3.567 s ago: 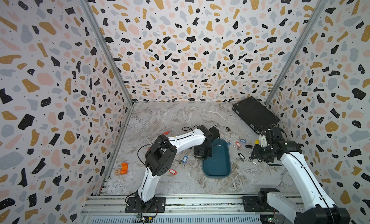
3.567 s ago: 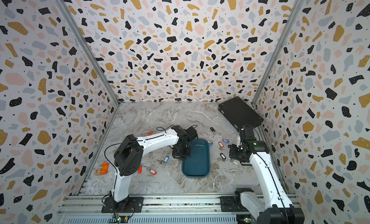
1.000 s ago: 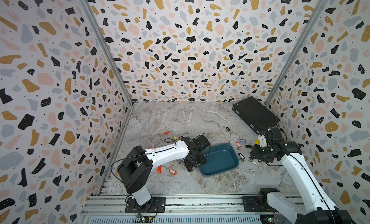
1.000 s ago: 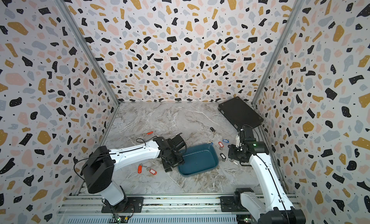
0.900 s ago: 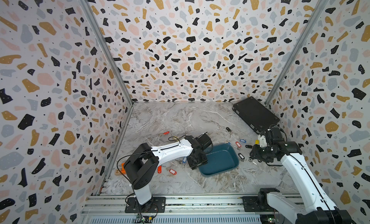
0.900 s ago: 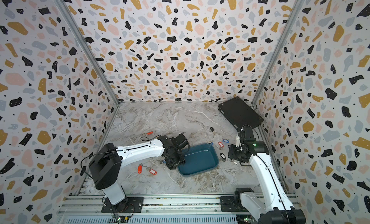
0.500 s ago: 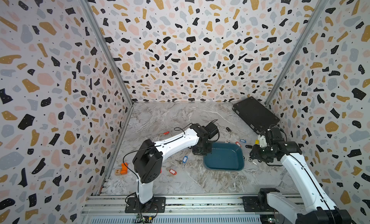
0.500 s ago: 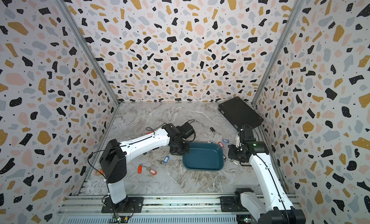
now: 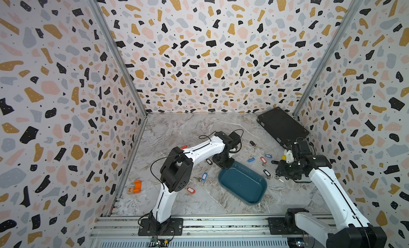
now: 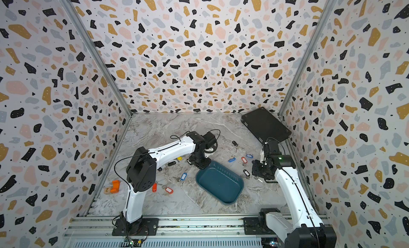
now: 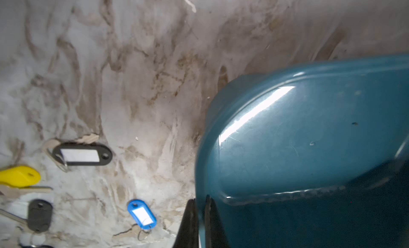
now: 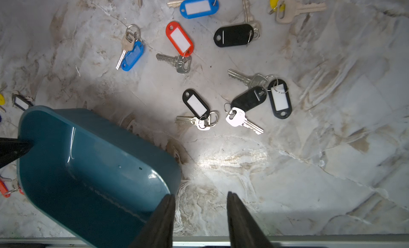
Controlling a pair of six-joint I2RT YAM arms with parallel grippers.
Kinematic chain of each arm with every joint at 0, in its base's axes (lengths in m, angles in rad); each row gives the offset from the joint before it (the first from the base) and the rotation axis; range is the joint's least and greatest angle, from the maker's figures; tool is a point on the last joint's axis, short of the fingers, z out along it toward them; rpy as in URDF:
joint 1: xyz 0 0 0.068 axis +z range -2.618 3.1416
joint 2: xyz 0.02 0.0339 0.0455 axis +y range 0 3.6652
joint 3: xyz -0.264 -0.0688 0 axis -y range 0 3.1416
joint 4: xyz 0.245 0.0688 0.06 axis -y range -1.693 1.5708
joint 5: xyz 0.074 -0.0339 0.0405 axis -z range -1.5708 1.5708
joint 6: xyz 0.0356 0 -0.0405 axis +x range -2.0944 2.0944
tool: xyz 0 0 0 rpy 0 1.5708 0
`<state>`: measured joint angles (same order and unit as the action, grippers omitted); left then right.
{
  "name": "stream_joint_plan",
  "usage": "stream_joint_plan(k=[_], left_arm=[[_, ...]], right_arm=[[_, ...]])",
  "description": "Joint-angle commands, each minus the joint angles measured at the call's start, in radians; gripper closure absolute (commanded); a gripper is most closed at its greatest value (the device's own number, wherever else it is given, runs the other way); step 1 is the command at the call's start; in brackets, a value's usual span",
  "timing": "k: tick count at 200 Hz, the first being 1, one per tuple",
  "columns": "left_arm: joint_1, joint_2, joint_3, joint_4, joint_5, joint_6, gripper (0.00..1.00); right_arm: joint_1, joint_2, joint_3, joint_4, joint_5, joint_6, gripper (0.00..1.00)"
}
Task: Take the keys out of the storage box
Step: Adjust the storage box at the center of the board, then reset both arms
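Note:
The storage box (image 9: 242, 183) (image 10: 219, 182), a shallow teal tray, lies at the middle front of the marble table with no keys showing inside. My left gripper (image 9: 224, 164) (image 11: 200, 200) is shut on the rim at its far-left corner. The keys lie scattered on the table around it. A blue-tagged key (image 9: 204, 176) and a red-tagged key (image 9: 190, 190) are left of it. Red-tagged (image 12: 179, 39), blue-tagged (image 12: 199, 7) and black-tagged keys (image 12: 195, 102) are right of it. My right gripper (image 12: 200, 193) (image 9: 281, 172) hovers open over bare table beside the box's right end.
A flat black case (image 9: 282, 126) lies in the back right corner. An orange block (image 9: 137, 186) sits by the left wall. Patterned walls close in three sides, and a metal rail (image 9: 221, 223) runs along the front.
The box has turned and slid slightly toward the front. My left gripper went round to the box's far-left corner and shut on the rim. The right arm has not moved.

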<state>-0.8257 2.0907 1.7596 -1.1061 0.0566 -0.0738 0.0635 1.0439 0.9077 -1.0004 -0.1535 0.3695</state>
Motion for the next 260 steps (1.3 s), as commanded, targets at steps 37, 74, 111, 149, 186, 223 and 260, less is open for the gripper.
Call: stream_joint_plan(k=[37, 74, 111, 149, 186, 223, 260], left_arm=[[0.0, 0.106, 0.158, 0.011, -0.253, 0.344, 1.0], [-0.009, 0.157, 0.283, 0.088, -0.372, 0.411, 1.0], [-0.024, 0.137, 0.286, 0.183, -0.416, 0.42, 0.66], [-0.024, -0.014, 0.167, 0.265, -0.454, 0.318, 0.01], [-0.002, -0.398, -0.133, 0.458, -0.541, 0.165, 0.01], [0.191, -1.025, -0.663, 0.906, -0.576, 0.011, 0.0], [0.499, -1.386, -1.141, 1.43, -0.621, 0.095, 0.01]], right_arm=[[0.007, 0.022, 0.012, -0.029, 0.001, -0.007, 0.57], [0.006, 0.028, 0.01, -0.03, 0.001, -0.007, 0.56], [0.007, 0.027, 0.011, -0.03, -0.002, -0.007, 0.56], [0.008, 0.014, 0.013, -0.031, 0.004, -0.007, 0.49], [0.008, -0.04, 0.013, -0.021, 0.019, -0.01, 0.43], [0.007, -0.177, 0.011, 0.04, 0.034, -0.015, 0.38], [0.007, -0.318, 0.029, 0.236, 0.152, -0.071, 0.23]])
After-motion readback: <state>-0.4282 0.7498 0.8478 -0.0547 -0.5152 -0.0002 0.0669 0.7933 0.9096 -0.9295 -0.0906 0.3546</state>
